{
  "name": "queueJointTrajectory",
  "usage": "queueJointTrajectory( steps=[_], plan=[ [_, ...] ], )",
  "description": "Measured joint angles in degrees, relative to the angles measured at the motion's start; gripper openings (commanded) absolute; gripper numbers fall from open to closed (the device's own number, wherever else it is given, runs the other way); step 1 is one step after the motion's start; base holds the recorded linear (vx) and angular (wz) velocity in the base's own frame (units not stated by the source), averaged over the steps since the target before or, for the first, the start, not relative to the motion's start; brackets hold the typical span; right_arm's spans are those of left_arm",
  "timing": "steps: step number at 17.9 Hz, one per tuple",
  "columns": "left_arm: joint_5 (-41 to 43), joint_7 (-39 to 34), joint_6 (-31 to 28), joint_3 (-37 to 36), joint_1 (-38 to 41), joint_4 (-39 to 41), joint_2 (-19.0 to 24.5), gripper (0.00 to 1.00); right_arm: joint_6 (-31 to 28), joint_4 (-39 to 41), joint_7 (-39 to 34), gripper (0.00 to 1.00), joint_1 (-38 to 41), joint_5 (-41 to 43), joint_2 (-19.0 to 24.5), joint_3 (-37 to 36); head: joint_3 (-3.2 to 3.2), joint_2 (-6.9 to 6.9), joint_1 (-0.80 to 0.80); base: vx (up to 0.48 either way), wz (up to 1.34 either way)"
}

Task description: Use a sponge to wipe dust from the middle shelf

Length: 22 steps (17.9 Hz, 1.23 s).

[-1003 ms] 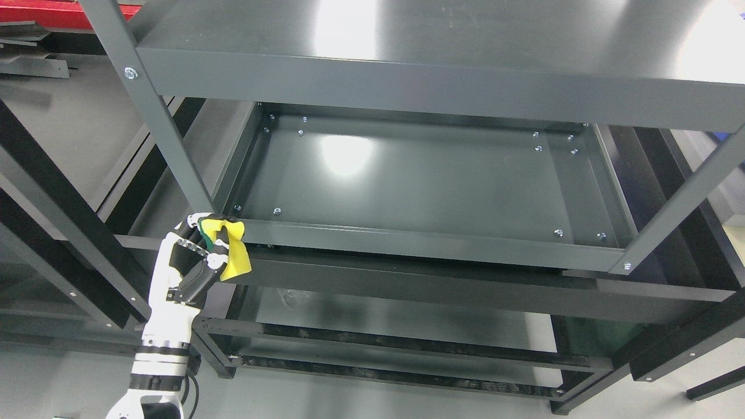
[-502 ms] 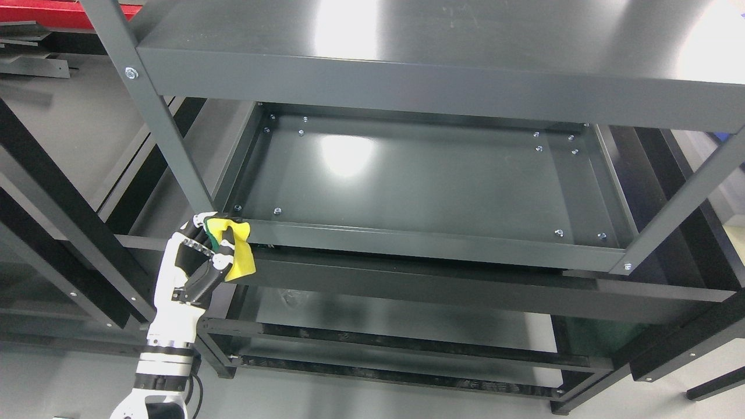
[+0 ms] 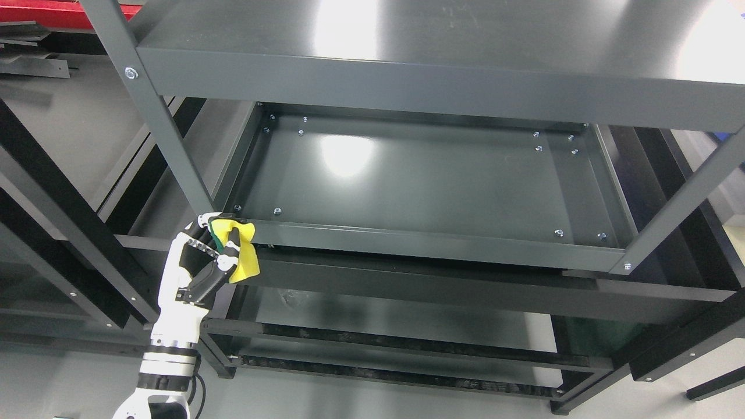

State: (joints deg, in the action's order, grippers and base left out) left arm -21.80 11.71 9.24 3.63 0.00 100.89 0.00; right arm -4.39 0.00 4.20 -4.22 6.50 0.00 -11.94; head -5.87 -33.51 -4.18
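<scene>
A yellow-and-green sponge (image 3: 240, 254) is gripped in the curled fingers of the white-and-black left robot hand (image 3: 201, 262). It is held at the near left corner of the dark grey metal middle shelf (image 3: 419, 186), against its front rim.

White-shelled left hand (image 3: 201, 262), black joints

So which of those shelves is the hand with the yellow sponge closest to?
The middle shelf, the recessed tray with bolts in its corners. The left hand holds the sponge at its front-left corner, under the top shelf and above the lower one.
</scene>
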Motion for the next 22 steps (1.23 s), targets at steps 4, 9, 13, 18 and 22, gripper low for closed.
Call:
queueJointTrajectory(
  steps=[4,9,13,18,22],
  plan=[
    [0.11,0.00,-0.15,-0.17,0.00,0.00,0.00,0.09,0.00,0.00,0.00,1.00,0.00,0.00,0.00,0.00,0.00,0.00,0.00,0.000,0.00],
    [1.66,5.35,4.75,-1.97,-1.80,0.03,1.38,0.06,0.00,0.00,0.00,1.00,0.01,0.00,0.00,0.00,0.00,0.00,0.00,0.000,0.00],
    [9.59,8.65,10.26,-7.82,-7.53,0.03,3.20,0.02,0.00,0.00,-0.01,1.00,0.01,0.00,0.00,0.00,0.00,0.00,0.00,0.000,0.00],
    [26.46,10.40,12.61,-19.37,-22.46,-0.67,2.81,0.01,0.00,0.00,-0.03,1.00,0.00,0.00,0.00,0.00,0.00,0.00,0.00,0.000,0.00],
    [37.57,14.68,13.59,-30.34,-33.30,-1.98,1.93,0.00,0.00,0.00,-0.03,1.00,0.00,0.00,0.00,0.00,0.00,0.00,0.00,0.000,0.00]
  ],
)
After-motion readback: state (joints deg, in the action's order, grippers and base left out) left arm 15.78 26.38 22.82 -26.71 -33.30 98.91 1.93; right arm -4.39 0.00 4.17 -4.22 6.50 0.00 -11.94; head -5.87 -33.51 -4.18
